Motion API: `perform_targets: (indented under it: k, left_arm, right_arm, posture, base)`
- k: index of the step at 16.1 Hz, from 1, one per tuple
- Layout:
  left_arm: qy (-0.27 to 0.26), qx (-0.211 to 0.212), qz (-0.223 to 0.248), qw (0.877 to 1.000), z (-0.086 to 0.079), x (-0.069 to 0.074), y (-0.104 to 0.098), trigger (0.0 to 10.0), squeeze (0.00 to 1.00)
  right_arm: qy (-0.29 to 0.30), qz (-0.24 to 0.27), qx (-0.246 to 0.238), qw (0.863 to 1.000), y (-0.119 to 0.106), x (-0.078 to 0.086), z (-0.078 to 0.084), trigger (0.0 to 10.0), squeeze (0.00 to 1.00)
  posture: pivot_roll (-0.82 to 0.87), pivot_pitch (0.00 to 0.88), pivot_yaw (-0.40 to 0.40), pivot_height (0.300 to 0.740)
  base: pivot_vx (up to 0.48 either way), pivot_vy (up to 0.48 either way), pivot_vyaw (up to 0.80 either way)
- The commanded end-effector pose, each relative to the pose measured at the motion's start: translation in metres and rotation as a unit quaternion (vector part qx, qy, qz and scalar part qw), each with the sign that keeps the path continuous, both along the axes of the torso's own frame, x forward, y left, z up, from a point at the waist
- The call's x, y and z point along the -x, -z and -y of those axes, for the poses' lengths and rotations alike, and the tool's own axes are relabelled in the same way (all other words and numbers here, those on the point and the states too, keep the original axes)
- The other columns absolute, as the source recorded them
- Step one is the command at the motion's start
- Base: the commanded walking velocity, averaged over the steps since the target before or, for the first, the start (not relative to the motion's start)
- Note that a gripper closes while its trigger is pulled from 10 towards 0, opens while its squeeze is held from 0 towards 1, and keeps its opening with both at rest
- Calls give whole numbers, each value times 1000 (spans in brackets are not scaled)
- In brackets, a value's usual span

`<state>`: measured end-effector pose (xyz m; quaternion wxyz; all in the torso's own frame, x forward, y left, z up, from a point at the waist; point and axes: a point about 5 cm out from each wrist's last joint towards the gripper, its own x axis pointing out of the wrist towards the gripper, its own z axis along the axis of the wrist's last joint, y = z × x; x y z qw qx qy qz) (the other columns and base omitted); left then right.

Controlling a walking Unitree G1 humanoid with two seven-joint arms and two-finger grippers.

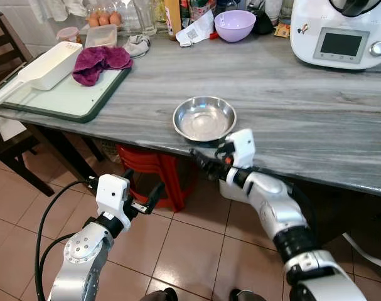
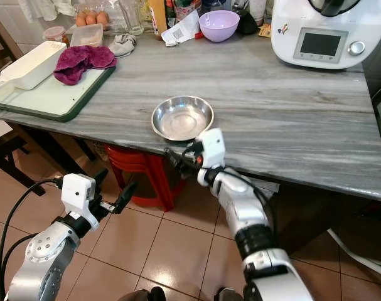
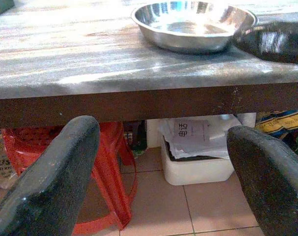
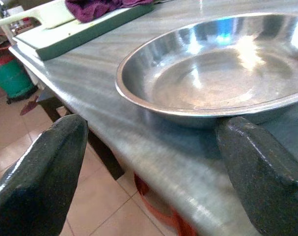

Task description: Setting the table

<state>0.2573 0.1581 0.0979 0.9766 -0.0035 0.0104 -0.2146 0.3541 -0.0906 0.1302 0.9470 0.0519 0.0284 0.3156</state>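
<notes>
A shallow steel bowl (image 1: 204,118) sat near the grey surface's (image 1: 303,106) front edge. The right end effector (image 1: 206,164), spread wide, sat at the bowl's six o'clock, beside its rim. The left end effector (image 1: 142,189) hung wide below. The bowl looked light, rigid and slippery; best pinched at its thin rim.

Shallow shiny steel bowl (image 1: 204,118), empty, upright, on the grey table (image 1: 290,94) near its front edge
</notes>
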Motion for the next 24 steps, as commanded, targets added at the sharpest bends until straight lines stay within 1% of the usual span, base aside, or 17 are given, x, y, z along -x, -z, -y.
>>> perform_targets:
  k: [1, 3, 4, 5, 8, 9, 11, 14, 16, 20, 24]
  left_arm:
    - [2, -6, 0, 1000, -3, 1, -2, 10000, 0]
    - [1, -7, -1, 1000, -3, 0, -1, 10000, 0]
    - [0, -7, 0, 1000, -3, 0, -2, 10000, 0]
    - [-1, -7, 1, 1000, -3, 1, -3, 10000, 0]
    - [-4, -4, 2, 1000, -3, 0, -2, 10000, 0]
    - [-4, -2, 3, 1000, -2, -1, -3, 10000, 0]
    - [-3, 2, 4, 1000, 0, -3, -3, 10000, 0]
    - [0, 6, 3, 1000, 4, -6, -2, 10000, 0]
    - [4, 9, 3, 1000, 7, -9, -2, 10000, 0]
    - [5, 9, 2, 1000, 5, -7, -3, 10000, 0]
    - [2, 5, -2, 1000, 1, -4, -5, 10000, 0]
  right_arm:
    - [-4, 0, -4, 1000, 0, 0, -3, 10000, 0]
    - [-20, 4, -5, 1000, 1, 3, -13, 10000, 0]
    - [-22, 5, -6, 1000, 1, 4, -14, 10000, 0]
    - [-34, 12, -15, 999, 0, 9, -22, 10000, 0]
    - [-46, 22, -31, 998, -2, 20, -26, 10000, 0]
    - [-48, 28, -37, 998, -4, 29, -26, 10000, 0]
    - [-46, 36, -37, 998, -5, 38, -23, 10000, 0]
    - [-26, 29, -39, 999, -1, 49, -17, 10000, 0]
    - [-1, 21, -39, 999, 1, 49, -13, 10000, 0]
    - [34, 17, -52, 998, -3, 41, -8, 10000, 0]
    - [65, 24, -66, 995, -12, 20, -6, 10000, 0]
  posture:
    - [-51, 166, 112, 740]
    - [-40, 160, 113, 740]
    - [-40, 160, 113, 740]
    - [-37, 155, 109, 740]
    - [-43, 150, 105, 740]
    - [-47, 145, 105, 740]
    - [-63, 135, 108, 740]
    - [-85, 128, 115, 740]
    - [-91, 131, 124, 740]
    - [-73, 143, 140, 740]
    - [-48, 154, 159, 740]
  base:
    - [0, 0, 0]
    - [0, 0, 0]
    - [0, 0, 0]
    - [0, 0, 0]
    - [0, 0, 0]
    - [0, 0, 0]
    - [0, 0, 0]
    - [0, 0, 0]
    - [0, 0, 0]
    - [0, 0, 0]
    - [0, 0, 0]
